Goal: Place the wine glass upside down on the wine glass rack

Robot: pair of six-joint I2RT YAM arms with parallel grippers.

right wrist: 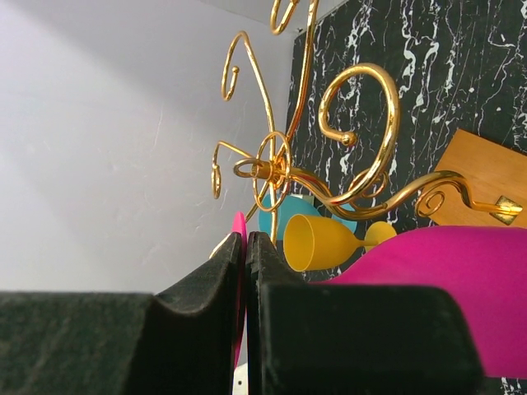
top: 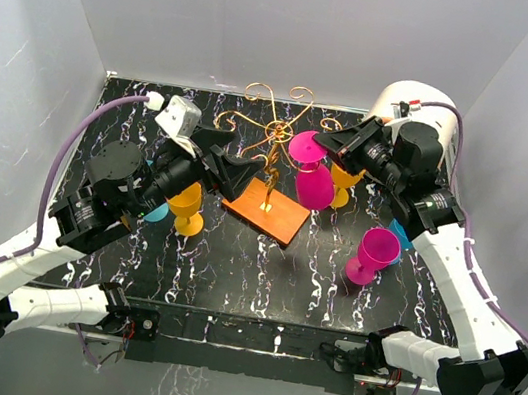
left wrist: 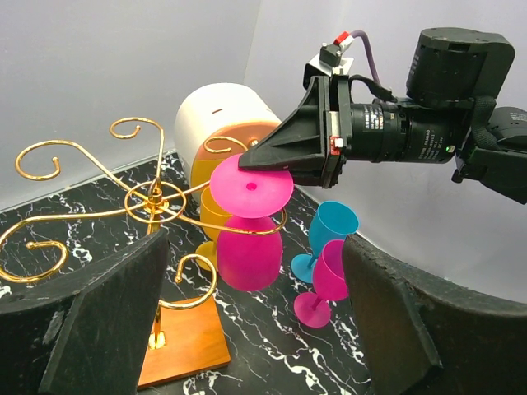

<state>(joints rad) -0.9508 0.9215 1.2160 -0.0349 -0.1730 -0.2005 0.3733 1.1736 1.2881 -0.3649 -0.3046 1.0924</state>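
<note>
A pink wine glass [top: 313, 183] hangs upside down at the right side of the gold wire rack [top: 273, 128], which stands on an orange wooden base [top: 267, 210]. My right gripper [top: 328, 147] is shut on the edge of the glass's foot [left wrist: 251, 188], also seen edge-on in the right wrist view [right wrist: 240, 226]. In the left wrist view a curled rack arm [left wrist: 280, 220] passes between the foot and the bowl [left wrist: 249, 251]. My left gripper [top: 238, 173] is open and empty, just left of the base and aimed across it [left wrist: 177, 346].
An upright pink glass [top: 375, 252] and a blue glass [top: 402, 233] stand at the right, with a yellow glass [top: 346, 181] behind the held one. A yellow glass [top: 186, 207] and a teal glass [top: 155, 210] stand by the left arm. A white cylinder [top: 416, 106] is at the back right.
</note>
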